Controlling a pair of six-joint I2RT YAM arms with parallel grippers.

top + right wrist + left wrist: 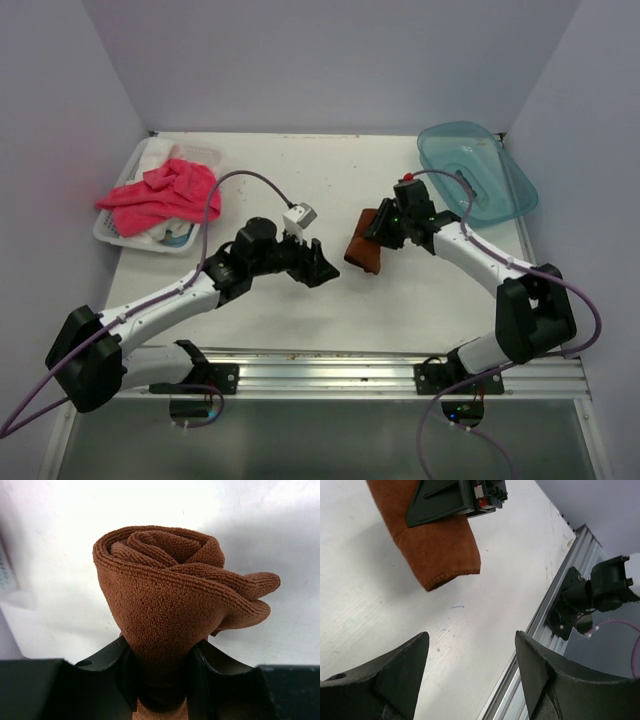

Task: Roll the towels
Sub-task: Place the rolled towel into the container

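Observation:
The rust-brown towel (365, 250) is rolled up and held off the table in the middle. My right gripper (383, 228) is shut on it; in the right wrist view the roll (175, 595) stands out from between my fingers (112, 675). The left wrist view shows the towel's lower end (437, 545) hanging from the right gripper. My left gripper (322, 267) is open and empty, just left of the brown towel and apart from it; its fingertips (410, 655) frame bare table. The pink-red towel (160, 195) lies crumpled over the white basket at the far left.
A white basket (112, 232) at the far left holds white cloths under the pink-red towel. A translucent teal tray (478, 172) stands at the back right. An aluminium rail (340, 368) runs along the table's near edge.

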